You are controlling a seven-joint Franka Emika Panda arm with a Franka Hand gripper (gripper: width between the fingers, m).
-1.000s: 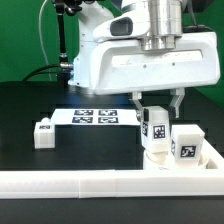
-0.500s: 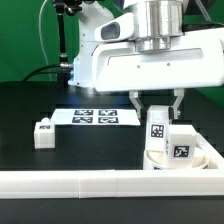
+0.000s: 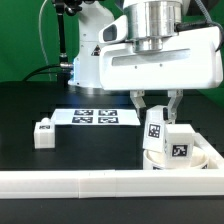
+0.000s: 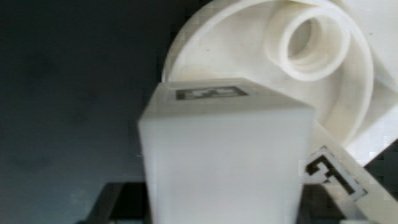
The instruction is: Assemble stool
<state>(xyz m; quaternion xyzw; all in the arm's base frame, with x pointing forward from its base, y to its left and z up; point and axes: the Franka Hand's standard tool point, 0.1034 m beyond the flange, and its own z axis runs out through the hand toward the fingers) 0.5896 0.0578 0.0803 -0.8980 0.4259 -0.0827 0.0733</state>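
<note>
Fingers (image 3: 140,104) of the gripper (image 3: 158,112) sit narrowly set and, as far as we can see, closed on the top of the held leg (image 3: 155,130) from both sides.

We see the held leg standing nearly upright on the round seat (image 3: 205,157), which lies on the black table (image 3: 30,105) at the exterior view's right, just behind the long white rail (image 3: 90,182). A second leg (image 3: 180,147) leans tilted on the seat, just beside the held leg. In the wrist view the held leg (image 4: 222,150) fills the middle, with the seat (image 4: 231,35) and its round socket (image 4: 320,45) beyond. A third leg (image 3: 43,133) sits well apart at the exterior view's left, near the marker board (image 3: 95,117).
</note>
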